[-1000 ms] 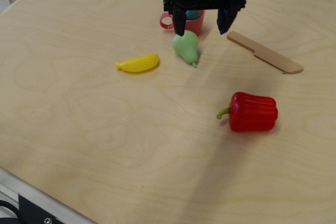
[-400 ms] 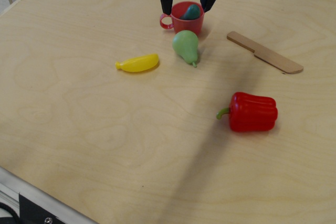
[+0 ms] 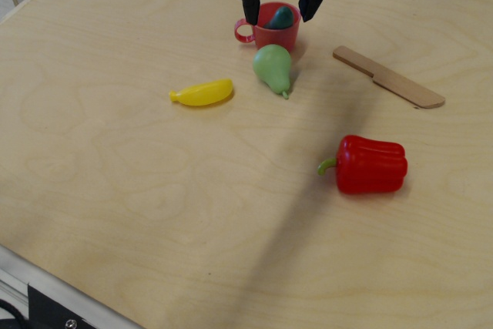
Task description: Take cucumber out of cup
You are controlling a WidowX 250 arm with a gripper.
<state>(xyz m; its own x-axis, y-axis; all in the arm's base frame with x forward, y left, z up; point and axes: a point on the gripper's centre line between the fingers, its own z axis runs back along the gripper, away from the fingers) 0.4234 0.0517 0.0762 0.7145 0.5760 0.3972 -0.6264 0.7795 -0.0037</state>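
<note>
The black gripper (image 3: 279, 10) has dropped a little lower over the red cup (image 3: 275, 30) near the table's far edge. Its fingers are wide open. The cucumber (image 3: 282, 16) still sits inside, so grabbing comes next.

Pale plywood tabletop (image 3: 154, 190), crossed by a broad diagonal shadow

I note the pear (image 3: 273, 68) crowds the near side of the cup (image 3: 274, 31). Its handle projects left. I find the top, straddled by the spread gripper (image 3: 281, 7), unobstructed.
</note>
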